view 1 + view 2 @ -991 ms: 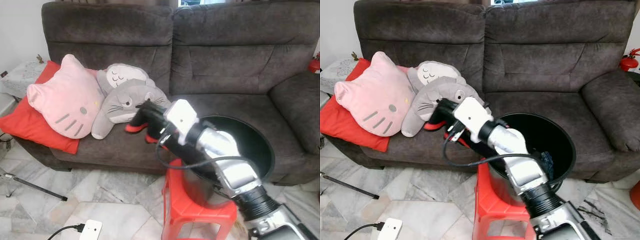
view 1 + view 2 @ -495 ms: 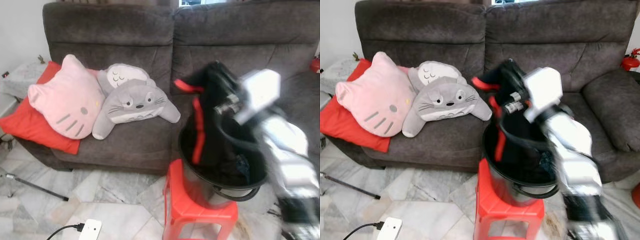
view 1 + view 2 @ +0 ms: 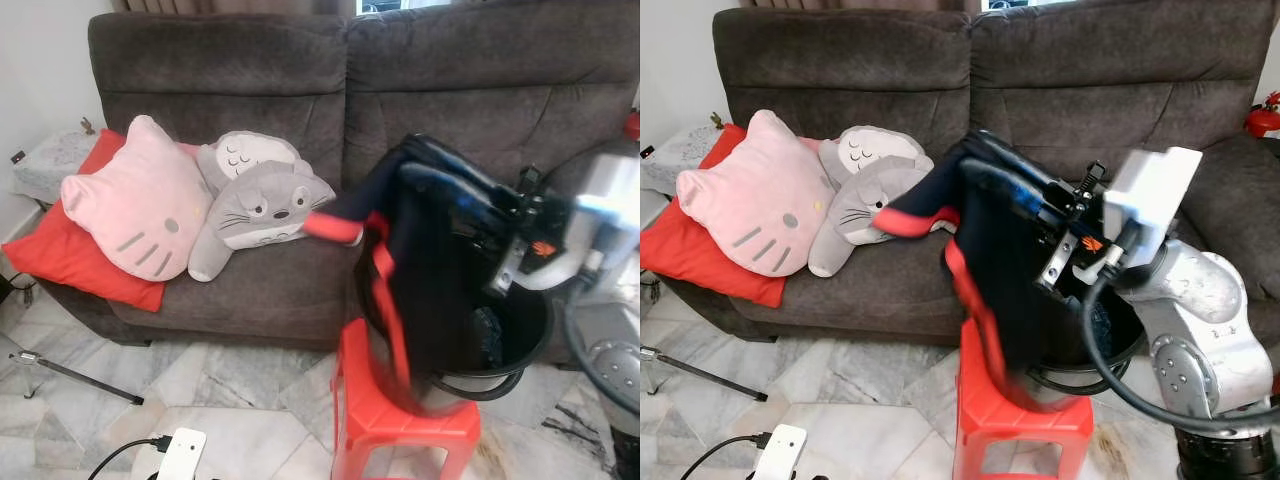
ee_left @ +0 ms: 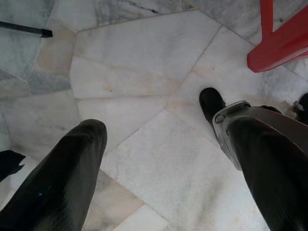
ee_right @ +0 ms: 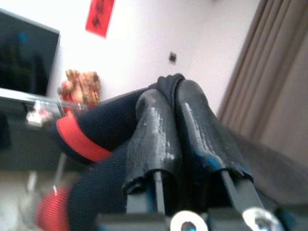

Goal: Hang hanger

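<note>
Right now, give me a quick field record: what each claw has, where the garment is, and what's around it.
right claw: shut on dark garment, raised over the bucket
dark garment: navy with red cuffs, hanging from the right claw, lower edge in front of the bucket's side
bucket: black, on red stool, in front of the sofa
left claw: open, pointing down at the marble floor
sofa: grey, holds pink cat cushion, grey plush, red pillow
hanger: none that I can make out

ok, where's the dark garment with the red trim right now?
The dark garment hangs from the right tool, pinched shut on its top edge, in front of the sofa. It drapes over the black bucket on the red stool.
</note>
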Available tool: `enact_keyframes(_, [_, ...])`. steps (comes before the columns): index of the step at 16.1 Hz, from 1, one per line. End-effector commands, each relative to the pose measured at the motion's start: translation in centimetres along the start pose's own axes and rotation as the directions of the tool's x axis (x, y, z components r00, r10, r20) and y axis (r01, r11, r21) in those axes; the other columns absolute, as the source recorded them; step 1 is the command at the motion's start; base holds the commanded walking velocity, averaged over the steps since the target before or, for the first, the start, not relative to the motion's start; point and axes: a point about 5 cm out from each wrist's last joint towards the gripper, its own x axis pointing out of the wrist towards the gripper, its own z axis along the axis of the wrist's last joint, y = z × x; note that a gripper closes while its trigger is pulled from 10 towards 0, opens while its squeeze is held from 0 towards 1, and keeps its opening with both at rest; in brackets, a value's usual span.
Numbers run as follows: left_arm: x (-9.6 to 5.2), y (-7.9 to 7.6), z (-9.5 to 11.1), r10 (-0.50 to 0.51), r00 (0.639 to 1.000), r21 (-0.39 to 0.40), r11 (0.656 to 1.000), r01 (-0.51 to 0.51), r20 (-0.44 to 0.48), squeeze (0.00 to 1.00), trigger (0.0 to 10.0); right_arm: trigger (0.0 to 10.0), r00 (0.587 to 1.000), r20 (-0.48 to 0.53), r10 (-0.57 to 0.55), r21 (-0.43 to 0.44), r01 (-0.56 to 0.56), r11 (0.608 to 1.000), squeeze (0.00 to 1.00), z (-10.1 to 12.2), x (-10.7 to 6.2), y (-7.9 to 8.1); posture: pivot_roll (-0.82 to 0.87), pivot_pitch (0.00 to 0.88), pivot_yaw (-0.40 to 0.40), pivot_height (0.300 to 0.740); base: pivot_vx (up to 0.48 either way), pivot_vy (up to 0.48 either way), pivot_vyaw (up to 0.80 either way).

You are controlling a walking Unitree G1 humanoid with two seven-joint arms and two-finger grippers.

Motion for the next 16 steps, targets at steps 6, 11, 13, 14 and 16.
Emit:
enact_keyframes(6, [-0.2, 0.3, -0.7, 0.006, 1.0, 0.013, 1.0, -0.005, -0.026, 0.0, 10.0, 0.0, 0.95, -0.286, -0.125, -0.027, 0.122, 0.992, 0.0, -5.4, -0.9, -1.5, -0.16, 0.0, 0.086, 0.74, 0.0, 0.0, 0.0])
enact_keyframes(11, [-0.2, 0.3, -0.9, 0.0, 1.0, 0.019, 1.0, 0.001, -0.031, 0.0, 10.0, 0.0, 0.816, -0.52, -0.252, -0.156, 0.199, 0.967, 0.0, -9.4, -3.2, -2.9, -0.16, 0.0, 0.091, 0.74, 0.0, 0.0, 0.0])
enact_keyframes(13, [-0.2, 0.2, -0.9, -0.003, 0.999, 0.023, 1.0, 0.004, -0.032, 0.0, 10.0, 0.0, 0.745, -0.584, -0.322, -0.2, 0.253, 0.947, 0.0, -10.6, -4.4, -3.7, -0.17, 0.0, 0.093, 0.74, 0.0, 0.0, 0.0])
enact_keyframes(14, [-0.2, 0.2, -0.9, -0.003, 0.999, 0.023, 1.0, 0.004, -0.033, 0.0, 10.0, 0.0, 0.734, -0.595, -0.326, -0.203, 0.255, 0.945, 0.0, -11.0, -4.6, -3.7, -0.17, 0.0, 0.093, 0.74, 0.0, 0.0, 0.0])
enact_keyframes(16, [-0.2, 0.2, -0.9, -0.003, 0.999, 0.023, 1.0, 0.004, -0.032, 0.0, 10.0, 0.0, 0.697, -0.619, -0.362, -0.233, 0.277, 0.932, 0.0, -11.9, -5.0, -3.9, -0.17, 0.0, 0.092, 0.74, 0.0, 0.0, 0.0])
